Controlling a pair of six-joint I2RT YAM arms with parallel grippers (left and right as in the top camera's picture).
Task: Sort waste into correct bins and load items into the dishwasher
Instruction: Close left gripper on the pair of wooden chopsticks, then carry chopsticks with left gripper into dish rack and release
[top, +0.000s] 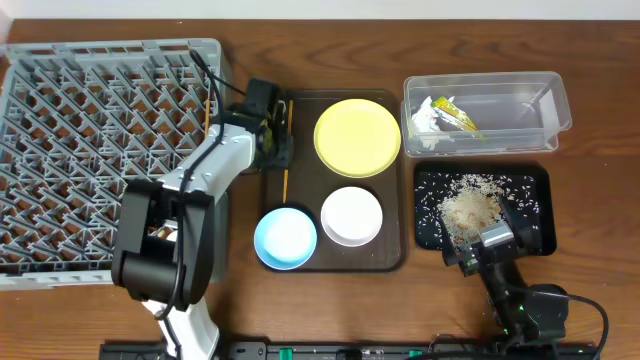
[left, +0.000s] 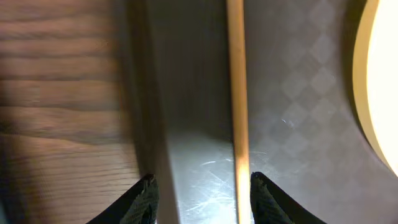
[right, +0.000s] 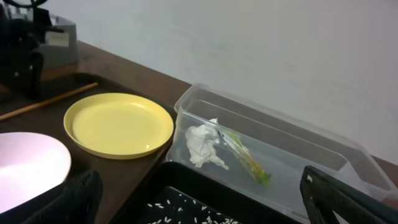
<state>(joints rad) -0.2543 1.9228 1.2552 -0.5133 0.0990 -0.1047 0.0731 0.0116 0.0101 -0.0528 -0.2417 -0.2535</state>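
Note:
The grey dishwasher rack (top: 100, 150) fills the left. My left gripper (top: 275, 140) is open, low over the left edge of the brown tray (top: 395, 255). One wooden chopstick (left: 237, 93) lies between its fingers (left: 202, 199), near the right one; it also shows overhead (top: 285, 185). A second thin stick (top: 207, 110) lies in the rack. The yellow plate (top: 357, 137), blue bowl (top: 285, 238) and white bowl (top: 351, 215) sit on the brown tray. The clear tub (top: 540, 100) holds the tissue (top: 425, 118) and wrapper (top: 458, 115). The black tray (top: 535, 190) holds rice crumbs (top: 470, 210). My right gripper (top: 480, 245) is open and empty over its front edge.
In the right wrist view the yellow plate (right: 118, 124), the white bowl's rim (right: 28, 168), the tub (right: 298, 143) and the black tray (right: 186, 186) lie ahead of my right gripper (right: 202, 211). A white wall stands behind the table.

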